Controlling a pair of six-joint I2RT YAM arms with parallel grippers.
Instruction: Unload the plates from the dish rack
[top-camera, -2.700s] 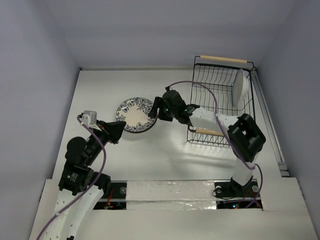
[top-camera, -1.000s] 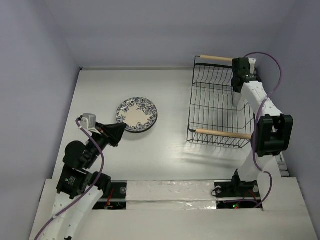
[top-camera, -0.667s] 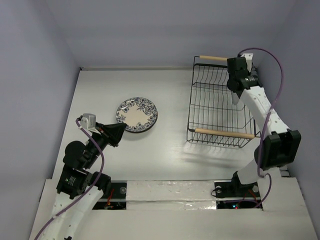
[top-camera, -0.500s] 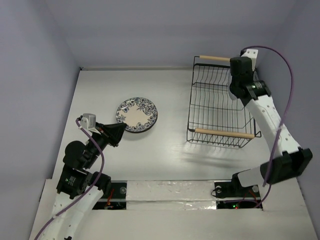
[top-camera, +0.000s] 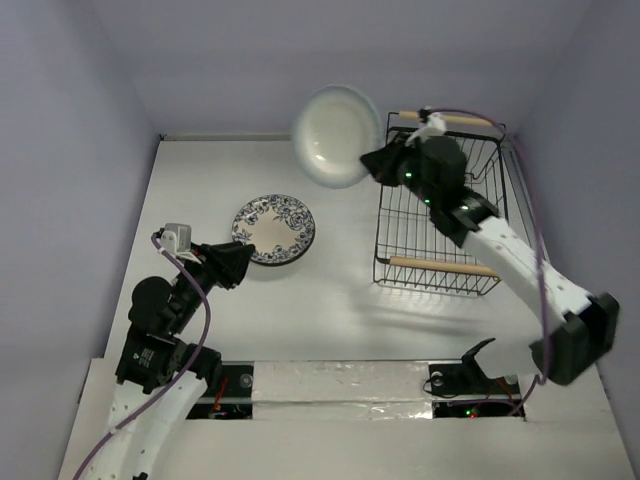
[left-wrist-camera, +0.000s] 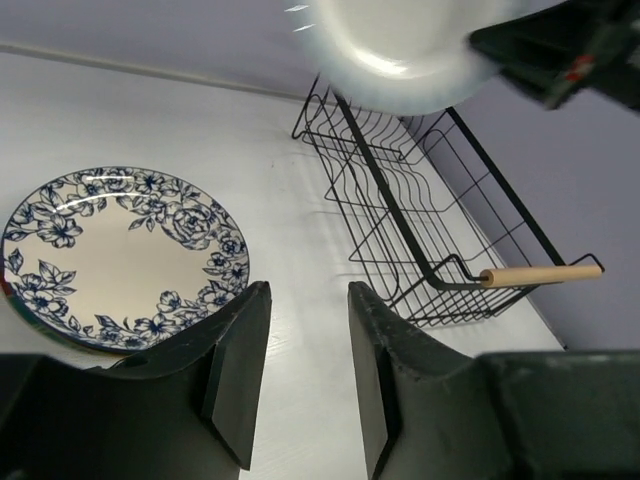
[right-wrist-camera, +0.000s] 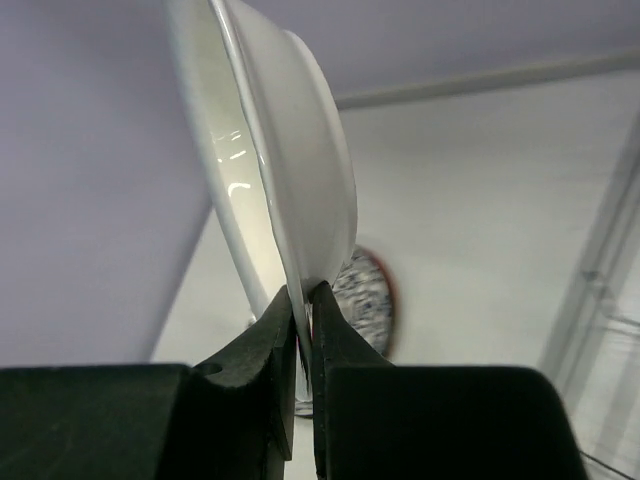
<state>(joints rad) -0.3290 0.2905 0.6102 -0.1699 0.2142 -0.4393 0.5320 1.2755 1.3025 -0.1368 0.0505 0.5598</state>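
My right gripper (top-camera: 372, 162) (right-wrist-camera: 303, 290) is shut on the rim of a white plate (top-camera: 335, 135) (right-wrist-camera: 290, 170). It holds the plate tilted in the air, left of the dish rack's far end. The black wire dish rack (top-camera: 440, 215) (left-wrist-camera: 420, 235) with wooden handles shows no plate inside it. A cream plate with a blue floral rim (top-camera: 273, 228) (left-wrist-camera: 115, 255) lies flat on the table, with a red edge (right-wrist-camera: 392, 310) showing beneath it. My left gripper (top-camera: 238, 262) (left-wrist-camera: 307, 292) hovers open just left of that plate, nothing between its fingers.
Pale lavender walls enclose the table on the left, back and right. The rack stands close to the right wall. The right arm's purple cable (top-camera: 530, 240) arcs over the rack's right side.
The right arm has lifted the white plate out of the rack's far right corner and swung it up and to the left. The left gripper's jaws have stayed open.
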